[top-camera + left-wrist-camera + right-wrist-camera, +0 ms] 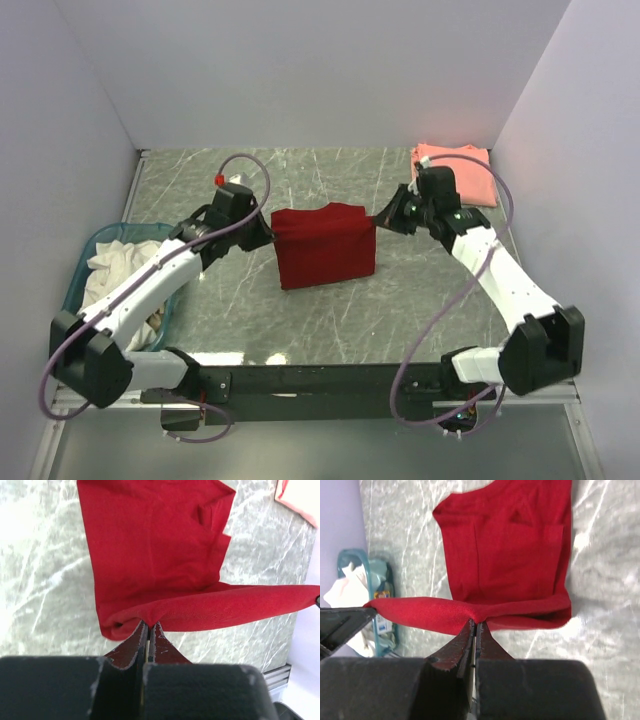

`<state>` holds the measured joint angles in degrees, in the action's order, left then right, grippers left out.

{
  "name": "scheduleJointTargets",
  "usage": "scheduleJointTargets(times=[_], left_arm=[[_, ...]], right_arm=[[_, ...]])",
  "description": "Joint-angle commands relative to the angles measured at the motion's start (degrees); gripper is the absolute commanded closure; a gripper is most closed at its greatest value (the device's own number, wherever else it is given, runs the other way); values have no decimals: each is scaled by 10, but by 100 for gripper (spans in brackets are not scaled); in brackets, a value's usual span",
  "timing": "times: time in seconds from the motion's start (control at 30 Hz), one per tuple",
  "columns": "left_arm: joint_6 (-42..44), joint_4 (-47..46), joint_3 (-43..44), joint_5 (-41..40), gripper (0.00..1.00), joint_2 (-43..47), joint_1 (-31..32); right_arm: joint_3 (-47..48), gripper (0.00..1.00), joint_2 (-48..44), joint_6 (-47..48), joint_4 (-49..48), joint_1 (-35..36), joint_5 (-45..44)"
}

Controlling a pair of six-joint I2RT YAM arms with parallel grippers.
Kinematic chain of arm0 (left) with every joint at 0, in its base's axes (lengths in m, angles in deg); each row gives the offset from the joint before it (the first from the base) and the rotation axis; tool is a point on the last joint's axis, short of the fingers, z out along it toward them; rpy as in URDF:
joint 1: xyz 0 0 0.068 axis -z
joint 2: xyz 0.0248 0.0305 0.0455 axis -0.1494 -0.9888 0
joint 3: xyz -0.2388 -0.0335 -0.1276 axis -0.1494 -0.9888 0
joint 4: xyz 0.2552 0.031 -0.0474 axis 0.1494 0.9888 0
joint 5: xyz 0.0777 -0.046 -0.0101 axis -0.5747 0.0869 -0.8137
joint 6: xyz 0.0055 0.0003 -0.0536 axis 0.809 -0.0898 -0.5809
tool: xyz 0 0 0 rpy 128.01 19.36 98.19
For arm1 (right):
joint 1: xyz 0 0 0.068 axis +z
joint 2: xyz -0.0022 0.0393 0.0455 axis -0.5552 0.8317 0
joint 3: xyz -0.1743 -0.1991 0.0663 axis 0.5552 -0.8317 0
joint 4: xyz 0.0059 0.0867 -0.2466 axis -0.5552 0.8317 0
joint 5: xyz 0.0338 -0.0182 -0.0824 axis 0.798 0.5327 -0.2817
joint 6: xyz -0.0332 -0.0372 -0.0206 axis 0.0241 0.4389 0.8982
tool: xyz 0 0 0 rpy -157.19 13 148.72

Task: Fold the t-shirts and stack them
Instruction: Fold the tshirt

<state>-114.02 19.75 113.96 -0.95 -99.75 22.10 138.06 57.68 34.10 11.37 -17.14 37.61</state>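
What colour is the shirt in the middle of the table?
The t-shirt is deep red; the left wrist view shows it best.

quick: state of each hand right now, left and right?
Left hand: closed, pinching one end of the deep red t-shirt.
Right hand: closed, pinching the other end of the same shirt.

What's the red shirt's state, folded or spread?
Mid-fold, not spread. The red t-shirt has one edge lifted taut between both arms' shut jaws; the rest hangs down toward the table.
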Motion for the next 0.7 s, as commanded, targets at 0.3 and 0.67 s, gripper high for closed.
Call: scheduleJointTargets(times=[0.3,0.67], left_arm=[[53,-37,113,101,100,-162,-112],[76,-21,229,132,100,-311,-168]], right_arm=[[212,100,232,22,-26,-44,56],[383,100,436,26,3,-59,76]])
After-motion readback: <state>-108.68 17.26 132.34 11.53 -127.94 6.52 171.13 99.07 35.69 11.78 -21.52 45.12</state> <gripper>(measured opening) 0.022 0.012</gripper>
